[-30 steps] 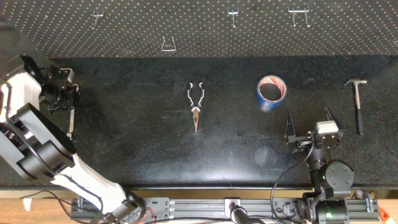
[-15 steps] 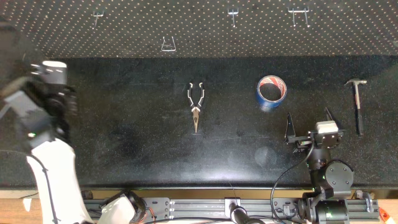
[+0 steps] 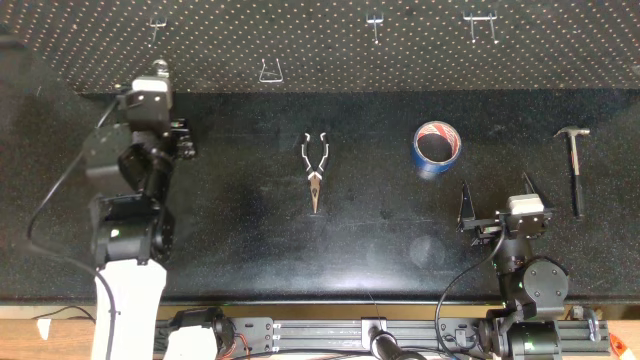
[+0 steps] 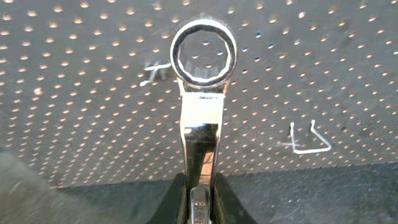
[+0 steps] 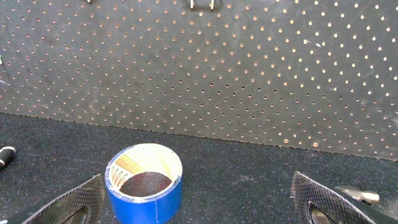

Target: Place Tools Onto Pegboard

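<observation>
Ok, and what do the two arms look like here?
The left arm has a white lower link, black joints and a white wrist block, with a thin black cable looping beside it. The right arm is black with round joints and a white wrist block; its fingers are black, textured wedges.

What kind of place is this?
Probably a workshop bench: a pegboard with metal hooks stands behind a black worktop, where a hammer, pliers and a roll of tape lie.

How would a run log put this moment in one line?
left hand: shut on wrench, at pegboard | right hand: open, facing tape roll | pliers, hammer: on table
</observation>
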You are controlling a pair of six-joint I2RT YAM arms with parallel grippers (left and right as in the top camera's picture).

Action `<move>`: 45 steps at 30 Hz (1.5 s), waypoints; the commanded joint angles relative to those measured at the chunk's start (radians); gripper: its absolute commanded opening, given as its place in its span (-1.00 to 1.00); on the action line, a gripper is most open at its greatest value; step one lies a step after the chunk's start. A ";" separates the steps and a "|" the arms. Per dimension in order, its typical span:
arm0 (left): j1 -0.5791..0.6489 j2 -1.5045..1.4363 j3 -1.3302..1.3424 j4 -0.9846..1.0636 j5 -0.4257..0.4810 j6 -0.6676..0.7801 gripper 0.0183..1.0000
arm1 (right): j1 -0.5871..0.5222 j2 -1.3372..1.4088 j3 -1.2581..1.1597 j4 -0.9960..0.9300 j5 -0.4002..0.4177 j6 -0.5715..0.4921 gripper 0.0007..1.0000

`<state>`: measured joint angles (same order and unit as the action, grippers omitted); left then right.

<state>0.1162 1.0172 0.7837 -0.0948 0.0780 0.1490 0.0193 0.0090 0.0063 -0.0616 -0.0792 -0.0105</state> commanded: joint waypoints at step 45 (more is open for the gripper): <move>0.048 0.269 0.138 0.022 -0.093 -0.119 -0.98 | -0.006 -0.008 -0.002 -0.006 0.008 -0.013 0.95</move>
<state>0.1566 1.2797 0.8787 -0.0814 -0.0002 0.0391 0.0193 0.0090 0.0063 -0.0616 -0.0795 -0.0105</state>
